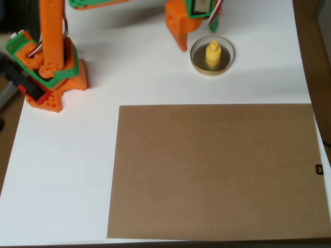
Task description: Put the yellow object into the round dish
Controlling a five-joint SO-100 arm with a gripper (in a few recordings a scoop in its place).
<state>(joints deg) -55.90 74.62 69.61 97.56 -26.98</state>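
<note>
A large brown cardboard sheet is seen nearest in the overhead view, laid flat on the white tabletop and filling most of the lower right. Nothing is carried on it; it is judged to play no part in the task at this moment.

Further up, at the left, the arm's orange and green base is fixed near the tabletop's left edge, presumably so that the reach covers the top of the white surface.

Further still, at upper right, the round dish is set flat on the bare tabletop, beyond the cardboard and apart from it. The yellow object is found inside the dish, roughly central, within the tan rim. It is stood upright on its wider disc base with the narrower knob on top, so its long axis is judged near vertical, pointing up at the camera, leaning slightly toward the top of the picture. That pose is stable: the wide end is down.

Farthest, the fingers are seen just up and left of the dish, partly cut by the top edge. An orange finger tip is placed just beside the dish rim, apparently not touching. Nothing is seen held by them; how far open they are cannot be told from this angle.

The task is judged done or nearly done, the object resting in the dish free of the fingers.
</note>
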